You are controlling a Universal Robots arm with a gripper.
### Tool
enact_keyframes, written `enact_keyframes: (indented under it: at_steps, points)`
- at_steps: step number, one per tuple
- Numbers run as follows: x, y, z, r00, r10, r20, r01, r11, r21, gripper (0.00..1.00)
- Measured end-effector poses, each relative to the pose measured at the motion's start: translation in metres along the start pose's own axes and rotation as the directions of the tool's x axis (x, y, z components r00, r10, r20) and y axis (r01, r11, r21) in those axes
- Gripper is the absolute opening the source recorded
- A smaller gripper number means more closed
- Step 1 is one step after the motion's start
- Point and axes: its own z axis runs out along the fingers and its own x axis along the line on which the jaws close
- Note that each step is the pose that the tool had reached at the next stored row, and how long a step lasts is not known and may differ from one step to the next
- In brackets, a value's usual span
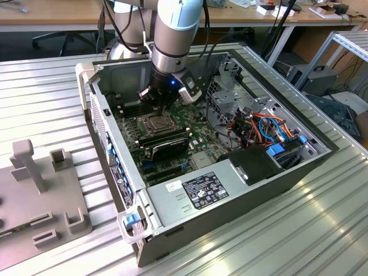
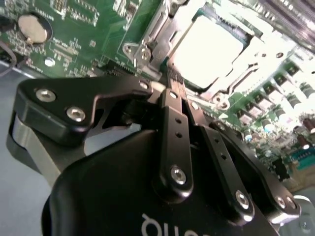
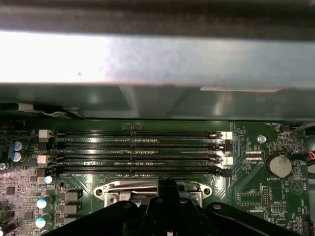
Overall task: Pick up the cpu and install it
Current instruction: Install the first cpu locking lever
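Observation:
The cpu (image 2: pixel 206 49) is a pale silver square lying flat in the socket, with the shiny retention frame (image 2: pixel 147 44) around it on the green motherboard. In the exterior view my gripper (image 1: pixel 150 99) hangs inside the open computer case (image 1: pixel 230 190), just above the far edge of the socket (image 1: pixel 155 122). In the second wrist view my gripper (image 2: pixel 170 91) has its black fingers pressed together, their tips at the rim of the frame beside the cpu and nothing visible between them. In the first wrist view my gripper (image 3: pixel 167 186) sits over the frame's metal edge (image 3: pixel 118 189).
Several memory slots (image 3: pixel 138 152) run beside the socket, with a coin battery (image 3: pixel 279 165) near them. A black card (image 1: pixel 164 146) lies near the socket. Cables (image 1: pixel 264 126) and a drive cage fill the case toward the exterior view's right. A grey fixture (image 1: pixel 40 190) stands outside the case.

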Motion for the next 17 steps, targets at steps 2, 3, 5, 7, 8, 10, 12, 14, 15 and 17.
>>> enact_keyframes:
  at_steps: [2,3,5,7,8,10,12,14,15,17]
  points:
    - [-0.0001,0.0003,-0.0025,1.0,0.0,0.0,0.0,1.0,0.0002,0.11]
    - [-0.0002,0.0004,-0.0025,1.0,0.0,0.0003,0.0,1.0,0.0022,0.11]
    - [-0.0002,0.0003,-0.0025,1.0,0.0,0.0,0.0,1.0,0.0075,0.11]
    - [-0.0001,0.0003,-0.0027,1.0,0.0,-0.0002,0.0,1.0,0.0078,0.11]
    - [-0.0001,0.0004,-0.0037,1.0,0.0,-0.0004,0.0,1.0,0.0082,0.11]
    - [-0.0003,0.0011,-0.0087,1.0,0.0,0.0001,0.0,1.0,0.0078,0.11]
    - [-0.0006,0.0018,-0.0143,1.0,-0.001,0.0009,0.001,1.0,0.0077,0.11]
    - [-0.0007,0.0023,-0.0191,1.0,-0.001,0.0025,0.001,1.0,0.0078,0.11]
    - [-0.0007,0.0026,-0.0212,1.0,-0.001,0.0039,0.001,1.0,0.0078,0.11]
    - [-0.0009,0.0033,-0.0267,1.0,-0.001,0.0075,0.001,1.0,0.0077,0.11]
